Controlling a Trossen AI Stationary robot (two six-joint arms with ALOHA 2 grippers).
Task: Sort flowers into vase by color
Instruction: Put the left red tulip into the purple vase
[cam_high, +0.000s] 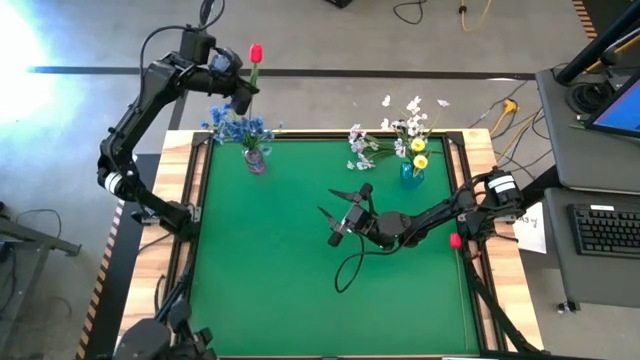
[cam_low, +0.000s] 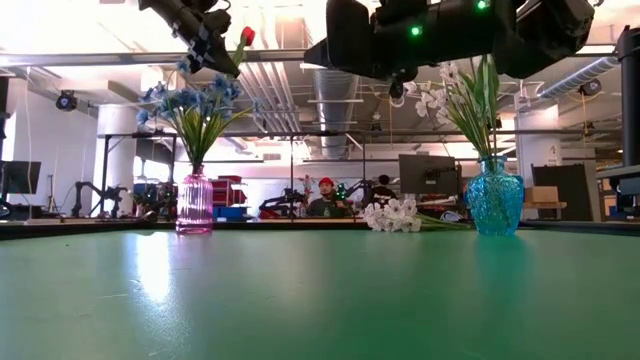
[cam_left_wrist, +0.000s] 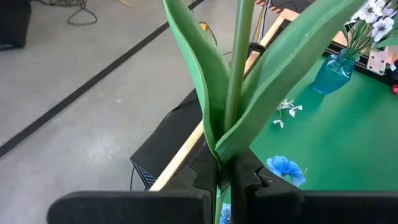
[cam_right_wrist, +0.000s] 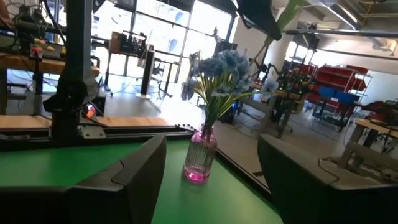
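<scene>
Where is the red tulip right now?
In the high view, the red tulip is at the table's far left, held by its green stem in the shut left gripper, just above the pink glass vase of blue flowers.

grey floor (cam_high: 400, 50), ceiling ducts (cam_low: 330, 95), red shelving (cam_right_wrist: 339, 78)

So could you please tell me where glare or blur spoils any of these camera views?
High view: a white flare washes out the floor at top left. Low view: bright ceiling lights behind, and a pale sheen on the green table mat before the ribbed pink glass vase. Left wrist view: the green tulip stem looks soft up close.
</scene>
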